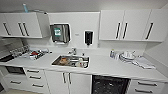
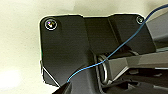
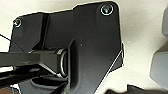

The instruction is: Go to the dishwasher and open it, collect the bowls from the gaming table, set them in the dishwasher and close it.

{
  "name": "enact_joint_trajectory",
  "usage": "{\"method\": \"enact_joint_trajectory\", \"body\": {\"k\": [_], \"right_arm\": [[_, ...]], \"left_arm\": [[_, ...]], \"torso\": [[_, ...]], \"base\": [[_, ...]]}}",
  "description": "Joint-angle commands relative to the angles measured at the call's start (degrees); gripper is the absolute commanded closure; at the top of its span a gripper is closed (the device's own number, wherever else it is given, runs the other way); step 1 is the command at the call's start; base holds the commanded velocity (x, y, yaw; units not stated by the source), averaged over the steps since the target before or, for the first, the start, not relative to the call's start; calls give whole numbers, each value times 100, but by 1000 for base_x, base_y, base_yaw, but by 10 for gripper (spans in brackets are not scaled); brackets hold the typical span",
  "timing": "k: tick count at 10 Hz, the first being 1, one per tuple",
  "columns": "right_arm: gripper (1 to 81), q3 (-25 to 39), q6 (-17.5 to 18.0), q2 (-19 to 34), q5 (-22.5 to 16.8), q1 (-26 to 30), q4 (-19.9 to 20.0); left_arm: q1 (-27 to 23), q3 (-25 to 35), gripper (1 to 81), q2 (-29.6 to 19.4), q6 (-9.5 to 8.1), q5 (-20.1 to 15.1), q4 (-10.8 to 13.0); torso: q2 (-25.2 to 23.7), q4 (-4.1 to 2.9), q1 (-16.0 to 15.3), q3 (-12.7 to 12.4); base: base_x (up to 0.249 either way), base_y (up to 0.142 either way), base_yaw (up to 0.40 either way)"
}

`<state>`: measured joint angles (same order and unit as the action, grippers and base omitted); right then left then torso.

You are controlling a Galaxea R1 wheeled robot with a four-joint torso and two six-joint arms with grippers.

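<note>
The robot is facing a white counter (image 1: 105, 65) with a sink (image 1: 71, 61); the dishwasher (image 1: 109, 85) is showing its dark interior. Either end effector's state cannot be told.

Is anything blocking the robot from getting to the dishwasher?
Nothing visible does. The dishwasher sits under the white counter, right of the sink, its dark interior showing, and no object stands in front of it in the head view.

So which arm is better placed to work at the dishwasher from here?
Probably the right. The dishwasher shows its dark interior below the counter, right of the sink and of the picture's middle, so it lies on the right arm's side. Neither claw's position can be judged.
</note>
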<state>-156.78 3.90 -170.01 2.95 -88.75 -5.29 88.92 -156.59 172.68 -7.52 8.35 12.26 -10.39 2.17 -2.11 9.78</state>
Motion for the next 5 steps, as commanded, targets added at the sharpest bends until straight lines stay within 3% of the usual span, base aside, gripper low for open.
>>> {"method": "enact_joint_trajectory", "body": {"k": [1,5], "right_arm": [[10,-88,-4,35,-321,239,11],[10,-62,-73,-9,-330,230,-111]], "left_arm": [[-273,-13,10,-23,31,-290,74],[-274,14,10,-92,31,-237,215]], "torso": [[0,0,0,0],[0,0,0,0]], "base": [[0,0,379],[0,0,380]]}}
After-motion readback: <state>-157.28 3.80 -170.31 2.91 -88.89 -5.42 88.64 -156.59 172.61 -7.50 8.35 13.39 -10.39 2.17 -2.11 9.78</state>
